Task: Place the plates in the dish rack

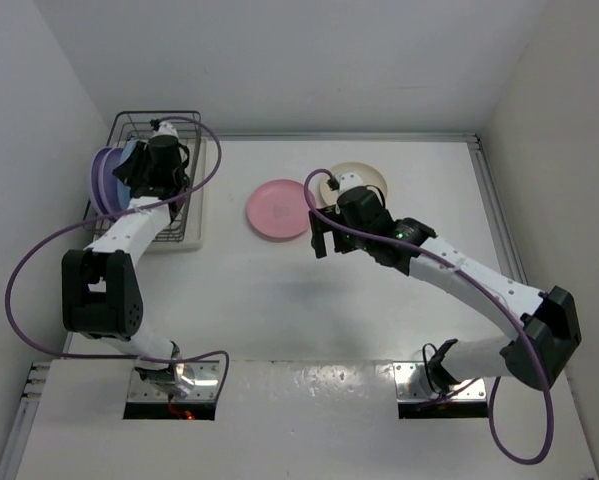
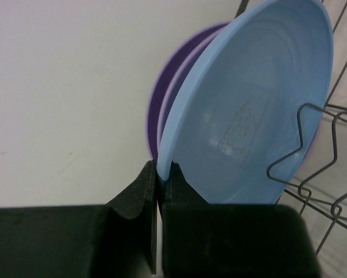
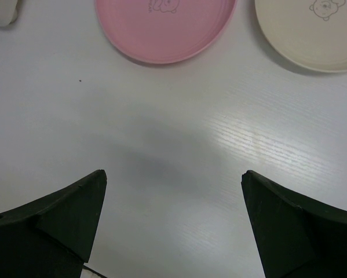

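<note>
Edgewise inside left claw (image 2: 163,169): blue plate (image 2: 248,110)

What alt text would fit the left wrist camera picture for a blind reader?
The left arm's black jaws pinch the lower rim of an upright blue plate, with a purple plate close behind it. Dark wire of the dish rack crosses at the right.
</note>
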### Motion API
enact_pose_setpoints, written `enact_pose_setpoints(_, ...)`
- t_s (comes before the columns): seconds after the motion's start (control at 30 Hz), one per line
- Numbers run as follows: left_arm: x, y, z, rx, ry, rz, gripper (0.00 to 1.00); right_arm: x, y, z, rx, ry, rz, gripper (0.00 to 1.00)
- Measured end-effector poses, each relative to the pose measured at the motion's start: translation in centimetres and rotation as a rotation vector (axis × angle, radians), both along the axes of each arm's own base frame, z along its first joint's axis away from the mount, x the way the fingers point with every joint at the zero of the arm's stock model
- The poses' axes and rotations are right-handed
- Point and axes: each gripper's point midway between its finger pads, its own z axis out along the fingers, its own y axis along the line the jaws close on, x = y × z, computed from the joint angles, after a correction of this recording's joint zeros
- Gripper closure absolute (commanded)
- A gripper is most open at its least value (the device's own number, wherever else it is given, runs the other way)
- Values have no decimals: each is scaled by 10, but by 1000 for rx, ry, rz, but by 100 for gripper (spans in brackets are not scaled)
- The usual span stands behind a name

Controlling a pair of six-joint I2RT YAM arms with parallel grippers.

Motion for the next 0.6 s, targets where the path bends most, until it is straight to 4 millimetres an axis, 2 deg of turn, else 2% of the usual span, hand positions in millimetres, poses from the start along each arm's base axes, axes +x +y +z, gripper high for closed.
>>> enact_pose_setpoints(0.17, 0, -1, -12, -25, 25, -18, 100, -1, -3, -3, -4, 5, -4, 0)
enact_pose_setpoints(0.2, -1, -1, -16, -37, 31, -20, 84, -1, -3, -3, -5, 5, -4, 0)
enact_pose_setpoints(0.23, -2, 0, -19, -47, 42, -18, 75, -2, -4, -4, -5, 6, -4, 0)
enact_pose_setpoints(0.27, -3, 1, -24, -61, 50, -20, 57, -2, -4, -4, -6, 7, -4, 0)
enact_pose_setpoints(0.4, -7, 1, -28, -100, 72, -11, 26, -3, -6, -5, -8, 8, -6, 0)
enact_pose_setpoints(0.5, -3, 0, -10, -124, 38, -8, 15, 0, -9, -5, -5, 10, -20, 0)
enact_pose_setpoints(0.6, 5, -4, 22, -140, -29, -15, 12, 3, -13, -5, 4, 15, -44, 0)
